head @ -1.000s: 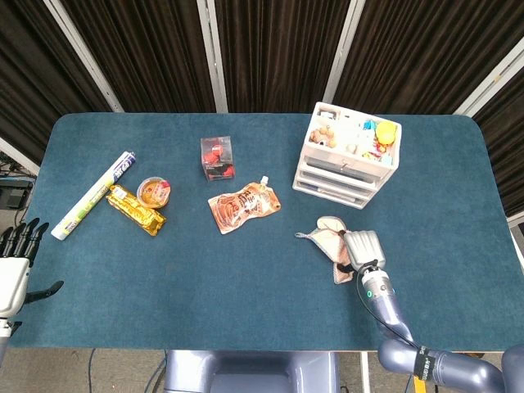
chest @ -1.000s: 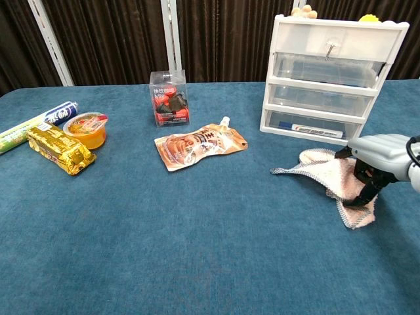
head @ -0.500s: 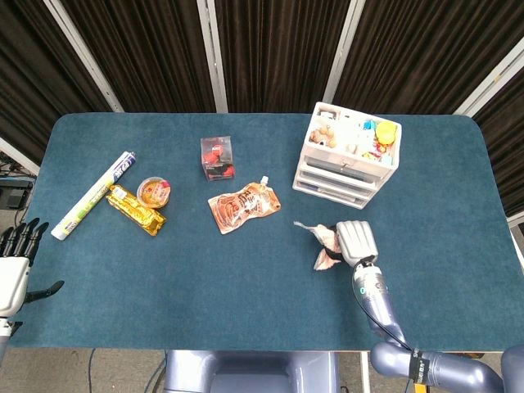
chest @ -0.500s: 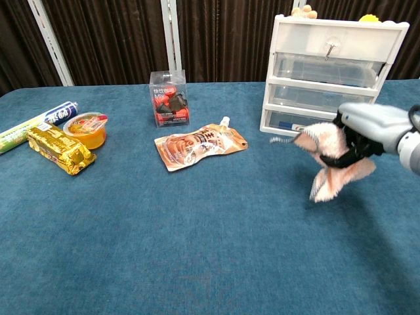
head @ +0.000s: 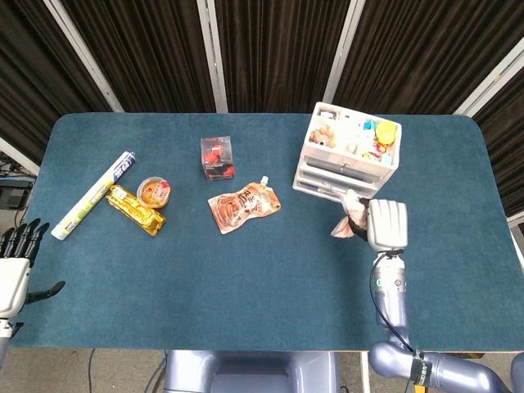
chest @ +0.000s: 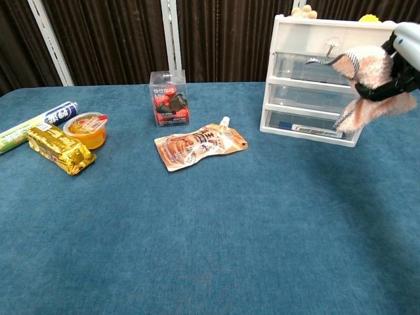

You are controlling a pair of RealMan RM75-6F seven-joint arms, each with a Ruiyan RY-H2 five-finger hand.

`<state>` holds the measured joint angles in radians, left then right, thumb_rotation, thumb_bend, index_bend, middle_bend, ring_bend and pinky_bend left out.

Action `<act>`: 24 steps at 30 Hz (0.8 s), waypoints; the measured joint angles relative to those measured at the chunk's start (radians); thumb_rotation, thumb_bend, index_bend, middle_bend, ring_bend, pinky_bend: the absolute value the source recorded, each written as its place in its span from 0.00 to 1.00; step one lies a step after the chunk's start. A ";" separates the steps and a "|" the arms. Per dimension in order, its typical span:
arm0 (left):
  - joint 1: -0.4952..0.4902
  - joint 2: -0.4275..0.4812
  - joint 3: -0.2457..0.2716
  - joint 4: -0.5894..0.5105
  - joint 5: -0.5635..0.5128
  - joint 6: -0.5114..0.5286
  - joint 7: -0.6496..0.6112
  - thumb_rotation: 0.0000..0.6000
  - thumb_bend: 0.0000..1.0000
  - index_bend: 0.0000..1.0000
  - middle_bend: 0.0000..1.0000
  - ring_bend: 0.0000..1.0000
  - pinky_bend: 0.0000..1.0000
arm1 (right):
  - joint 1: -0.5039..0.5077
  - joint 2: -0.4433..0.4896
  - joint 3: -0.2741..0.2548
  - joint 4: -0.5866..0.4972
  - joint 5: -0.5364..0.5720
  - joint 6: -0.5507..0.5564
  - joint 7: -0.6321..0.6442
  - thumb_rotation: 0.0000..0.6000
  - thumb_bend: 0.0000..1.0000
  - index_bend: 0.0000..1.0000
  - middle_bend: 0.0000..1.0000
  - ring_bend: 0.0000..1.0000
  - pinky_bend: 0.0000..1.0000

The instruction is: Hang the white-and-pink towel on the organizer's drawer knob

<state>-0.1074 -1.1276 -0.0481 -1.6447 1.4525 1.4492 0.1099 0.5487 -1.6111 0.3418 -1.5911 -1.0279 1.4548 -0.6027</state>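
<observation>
My right hand point(head: 386, 224) point(chest: 405, 64) grips the white-and-pink towel point(head: 350, 214) point(chest: 371, 85) and holds it in the air in front of the white drawer organizer point(head: 348, 157) point(chest: 315, 108). In the chest view the towel hangs level with the top drawers, its grey loop reaching toward the metal knob point(chest: 330, 46) on the top drawer without touching it. My left hand point(head: 16, 266) hangs off the table's left edge, fingers apart, holding nothing; only the head view shows it.
An orange spout pouch point(head: 243, 205) point(chest: 199, 146) lies left of the organizer. A clear box of red items point(head: 218, 157) point(chest: 168, 98), a jelly cup point(head: 153, 191), a gold snack bar point(head: 135, 209) and a long tube point(head: 94, 194) lie toward the left.
My right hand has lifted the towel off the table and carried it up and back toward the organizer, from table level to the height of the upper drawers. The left hand stayed put.
</observation>
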 measured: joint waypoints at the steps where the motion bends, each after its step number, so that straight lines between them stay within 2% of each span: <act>1: 0.000 0.000 0.000 0.000 0.000 0.000 0.000 1.00 0.04 0.00 0.00 0.00 0.00 | 0.002 0.001 0.010 0.002 0.000 0.007 -0.004 1.00 0.40 0.79 0.96 0.92 0.82; 12: -0.001 -0.001 0.001 -0.001 0.001 0.000 0.003 1.00 0.04 0.00 0.00 0.00 0.00 | 0.020 0.009 0.056 0.047 0.003 0.013 0.000 1.00 0.40 0.79 0.96 0.92 0.82; 24: 0.000 -0.002 0.002 -0.001 0.002 0.002 0.004 1.00 0.04 0.00 0.00 0.00 0.00 | 0.018 -0.002 0.050 0.094 0.026 -0.004 0.012 1.00 0.40 0.79 0.96 0.92 0.82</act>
<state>-0.1075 -1.1297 -0.0463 -1.6461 1.4544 1.4510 0.1140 0.5668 -1.6134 0.3919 -1.4975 -1.0016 1.4505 -0.5909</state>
